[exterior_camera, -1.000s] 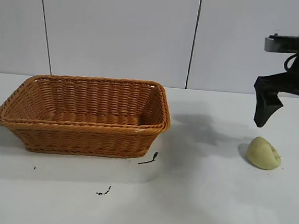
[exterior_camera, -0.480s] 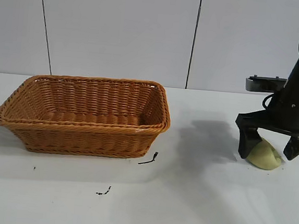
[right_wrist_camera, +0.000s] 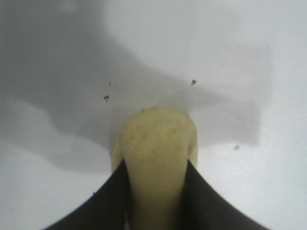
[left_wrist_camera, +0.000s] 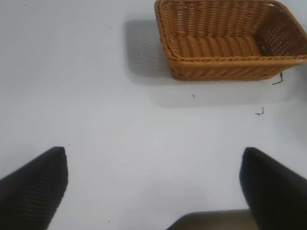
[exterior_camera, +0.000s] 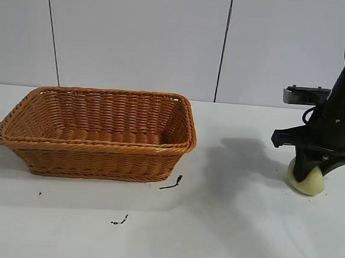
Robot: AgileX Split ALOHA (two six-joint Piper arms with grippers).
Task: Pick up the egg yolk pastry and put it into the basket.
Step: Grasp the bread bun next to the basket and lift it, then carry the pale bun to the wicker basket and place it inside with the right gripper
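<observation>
Pale yellow-green egg yolk pastry (exterior_camera: 306,180) resting on the white table (exterior_camera: 230,230) at the right side, well apart from the basket (exterior_camera: 99,136); pinched between the two dark fingers of the right gripper (exterior_camera: 311,170), which points straight down over it. Seen from the right wrist, the pads (right_wrist_camera: 112,191) pressed against both flanks of the dome, so: clamped on the pastry, not yet lifted. Probably light, soft and crumbly, with a matte skin that should not slip much; likely to dent or crack under a hard squeeze, so a gentle hold low on the sides, across the widest part, looks safest. Rounded top offers little purchase; a grip too high might let it squirt out.

Orange-brown woven wicker, flared walls, braided rim, standing on the table at the left; nothing visible inside. Wide mouth, easy target for a drop from low height.

Left gripper (left_wrist_camera: 153,191) spread wide and bare, parked over bare table near the basket
</observation>
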